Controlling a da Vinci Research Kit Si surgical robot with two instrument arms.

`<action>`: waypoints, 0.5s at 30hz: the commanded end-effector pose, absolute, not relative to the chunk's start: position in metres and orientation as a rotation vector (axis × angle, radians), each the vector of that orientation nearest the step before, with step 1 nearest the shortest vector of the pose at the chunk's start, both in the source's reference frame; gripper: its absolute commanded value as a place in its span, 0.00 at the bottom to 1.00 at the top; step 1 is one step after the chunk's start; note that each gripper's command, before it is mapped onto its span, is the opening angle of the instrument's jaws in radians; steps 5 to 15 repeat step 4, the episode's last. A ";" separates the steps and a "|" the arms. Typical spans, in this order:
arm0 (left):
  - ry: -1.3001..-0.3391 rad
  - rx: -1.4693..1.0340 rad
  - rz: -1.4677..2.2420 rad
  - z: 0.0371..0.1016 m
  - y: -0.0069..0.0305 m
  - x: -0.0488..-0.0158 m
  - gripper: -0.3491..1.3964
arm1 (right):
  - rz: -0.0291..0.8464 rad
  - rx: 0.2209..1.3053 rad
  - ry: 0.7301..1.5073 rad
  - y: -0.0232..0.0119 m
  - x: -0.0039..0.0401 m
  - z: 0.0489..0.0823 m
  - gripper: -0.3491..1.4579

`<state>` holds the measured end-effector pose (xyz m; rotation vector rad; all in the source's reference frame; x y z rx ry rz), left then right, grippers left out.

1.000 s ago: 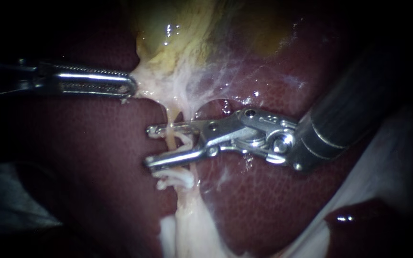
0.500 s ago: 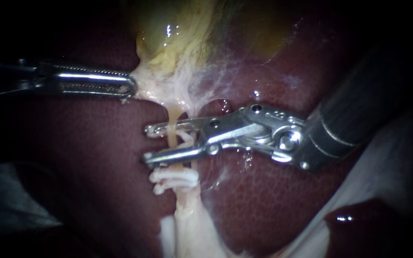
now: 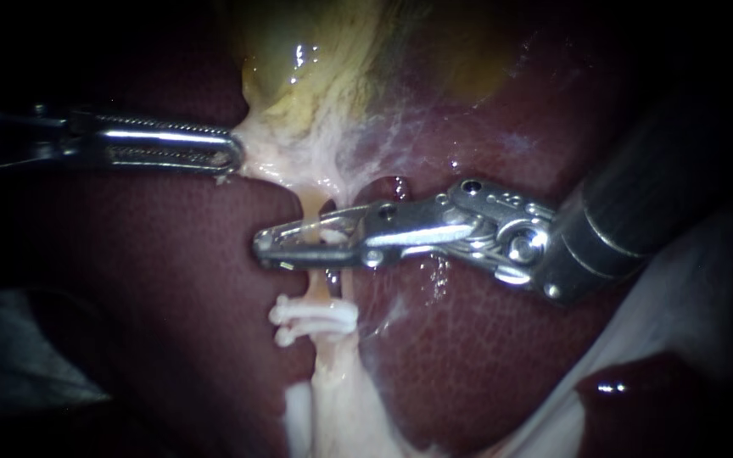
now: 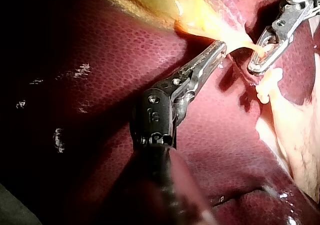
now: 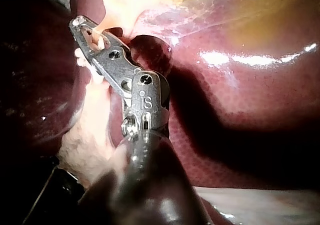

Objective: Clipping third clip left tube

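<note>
A pale yellow tube (image 3: 310, 203) runs down from the gallbladder (image 3: 316, 59) across the dark red liver (image 3: 171, 288). My right instrument (image 3: 286, 244) comes in from the right, its jaws squeezed together across the tube with a white clip (image 3: 330, 237) between them. Two white clips (image 3: 316, 319) sit on the tube just below those jaws. My left instrument (image 3: 232, 157) is shut on whitish tissue at the gallbladder's lower end, pulling it leftward. In the left wrist view its jaws (image 4: 216, 51) grip that tissue, with the right instrument (image 4: 260, 60) beyond. The right wrist view shows my right instrument (image 5: 86, 29) clamped over the tube.
Thin white membrane (image 3: 383, 136) spreads between the gallbladder and the liver above the right instrument. Pale fatty tissue (image 3: 332, 399) continues below the clips. A white sheet (image 3: 689, 280) lies at the lower right behind the right shaft.
The right instrument's jaws, spread wide around the tube a second ago, have come together on it with the clip. The left instrument has held still.
</note>
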<state>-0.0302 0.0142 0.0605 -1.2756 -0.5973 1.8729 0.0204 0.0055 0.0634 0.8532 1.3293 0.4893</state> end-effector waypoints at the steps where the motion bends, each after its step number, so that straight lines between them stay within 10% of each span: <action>1: -0.597 -1.275 1.873 0.0605 0.0143 -0.0302 0.00 | 0.489 0.853 1.329 0.0055 0.0203 0.0635 0.00; 15: -0.597 -1.275 1.873 0.0605 0.0143 -0.0302 0.00 | 0.486 0.856 1.329 0.0056 0.0202 0.0637 0.00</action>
